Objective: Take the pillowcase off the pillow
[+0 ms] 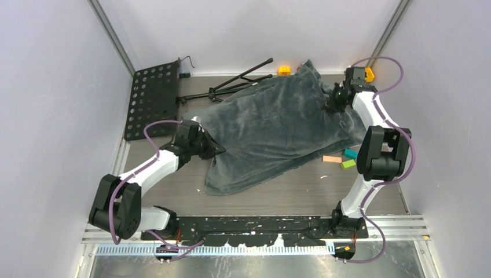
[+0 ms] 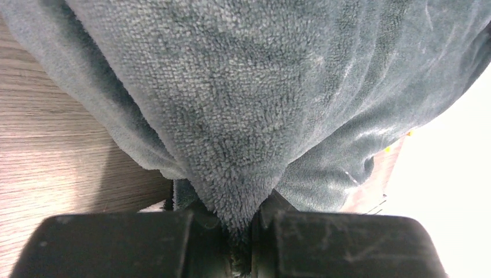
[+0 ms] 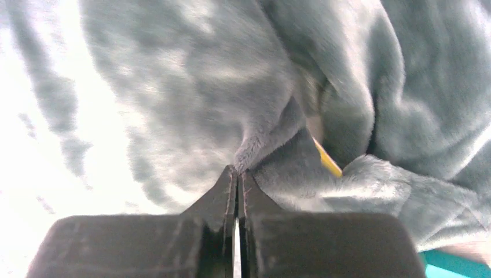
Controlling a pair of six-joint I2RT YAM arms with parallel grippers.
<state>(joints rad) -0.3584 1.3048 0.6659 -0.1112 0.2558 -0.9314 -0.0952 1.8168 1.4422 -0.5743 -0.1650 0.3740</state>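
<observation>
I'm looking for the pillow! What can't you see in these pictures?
- Pillow: top view, covered by the fluffy dark grey-teal fabric pillowcase; just a yellow sliver peeks out, right wrist view.
- Left tool fingertips: left wrist view, buried in the plush.
- Right wrist view's left side: bleached by glare.

Wood-grain table [image 1: 301, 191] under grey pillowcase [image 1: 278, 127], coloured blocks [image 1: 331, 158], black stand [image 1: 215, 92].

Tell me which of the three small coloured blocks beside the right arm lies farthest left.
The peach rectangular block; the teal block and green block both lie to its right.
</observation>
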